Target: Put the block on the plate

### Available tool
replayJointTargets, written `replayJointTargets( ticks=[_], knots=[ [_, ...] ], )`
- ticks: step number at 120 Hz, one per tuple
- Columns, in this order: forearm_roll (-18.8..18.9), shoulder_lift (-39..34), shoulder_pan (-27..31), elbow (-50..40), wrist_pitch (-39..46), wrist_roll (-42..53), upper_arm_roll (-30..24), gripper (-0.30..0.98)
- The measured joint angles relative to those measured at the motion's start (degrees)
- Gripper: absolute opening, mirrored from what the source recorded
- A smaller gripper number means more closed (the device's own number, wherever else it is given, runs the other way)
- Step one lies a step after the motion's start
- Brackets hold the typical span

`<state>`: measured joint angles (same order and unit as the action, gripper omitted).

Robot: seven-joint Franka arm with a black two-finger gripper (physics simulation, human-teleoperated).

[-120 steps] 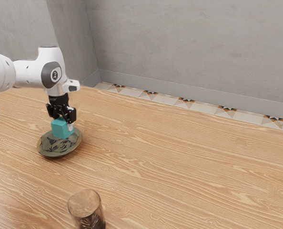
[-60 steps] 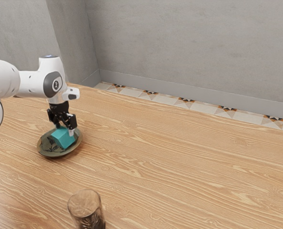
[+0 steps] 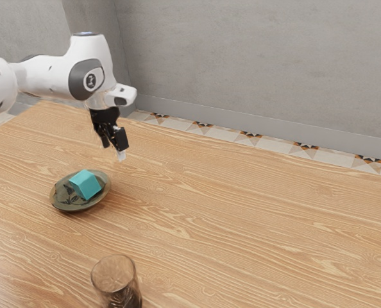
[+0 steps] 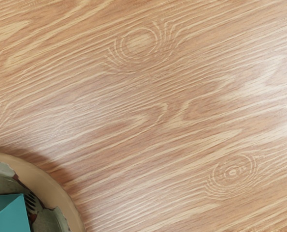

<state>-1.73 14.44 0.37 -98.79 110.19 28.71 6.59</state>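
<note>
- The gripper (image 3: 113,151) is seen spread, with nothing pinched between its fingers; it is held above the table (image 3: 242,224), well clear of the block and off toward the exterior view's right and the far side.
- The arm (image 3: 91,74) is reached in from the exterior view's left.
- The block (image 3: 86,185) is carried by the plate (image 3: 63,200), inside the rim, and is set at a slight tilt, it seems. In the wrist view it is seen apart from the gripper, with bare wood showing beyond the plate's rim.
- The task can be judged done as things lie; no further grasp appears to be called for, only that the hand be kept away.
- Should the block need to be reseated, it would best be taken by two opposite upright faces, across the middle. It is judged light and stiff, with smooth sides that might slip if pinched at an edge or corner.
- The plate is likely hard and perhaps brittle, so its rim should not be pressed or knocked.
- The glass (image 3: 115,277) is placed near, well apart from the plate; it is probably fragile and is best left untouched.
</note>
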Motion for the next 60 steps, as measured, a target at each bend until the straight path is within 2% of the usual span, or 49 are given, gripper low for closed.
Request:
replayJointTargets(
  ticks=[12,32,60],
  knots=[
    [0.1,-1.9,-2.6,1.3,-1.7,2.5,-0.1,0.68],
    [0.2,-3.5,-4.8,9.4,-6.9,6.4,-0.2,0.68],
    [0.1,-6.5,-5.7,10.3,-10.3,11.3,-0.6,0.68]
  ],
)
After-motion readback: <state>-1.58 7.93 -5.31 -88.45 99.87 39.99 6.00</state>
